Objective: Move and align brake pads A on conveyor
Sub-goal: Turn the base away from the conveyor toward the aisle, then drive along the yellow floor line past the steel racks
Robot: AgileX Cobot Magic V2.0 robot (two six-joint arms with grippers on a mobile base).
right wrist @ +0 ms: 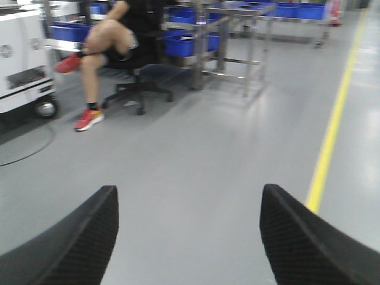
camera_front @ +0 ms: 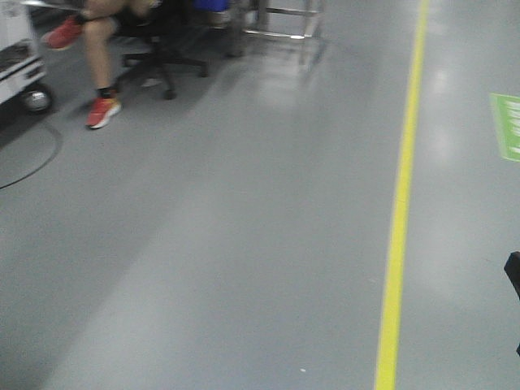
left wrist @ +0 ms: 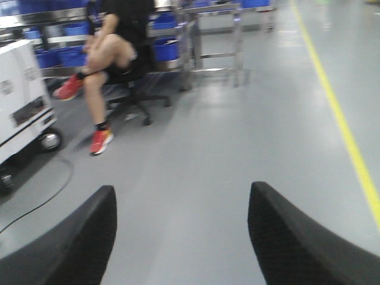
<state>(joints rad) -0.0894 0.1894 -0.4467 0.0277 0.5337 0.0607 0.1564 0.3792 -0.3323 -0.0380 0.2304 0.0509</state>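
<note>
Grey floor (camera_front: 244, 244) is filling every view; brake pads A and the conveyor are appearing nowhere. Both left end effector (left wrist: 184, 187) and right end effector (right wrist: 190, 188) are hanging released, empty. Steering blind is probably risking hitting the seated person (left wrist: 113, 53).

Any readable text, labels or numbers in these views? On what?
None can be read.
Green floor sign: white lettering, blurred and cut off by the frame edge, unreadable.
White cart: small round mark on its side, too blurred to read.
</note>
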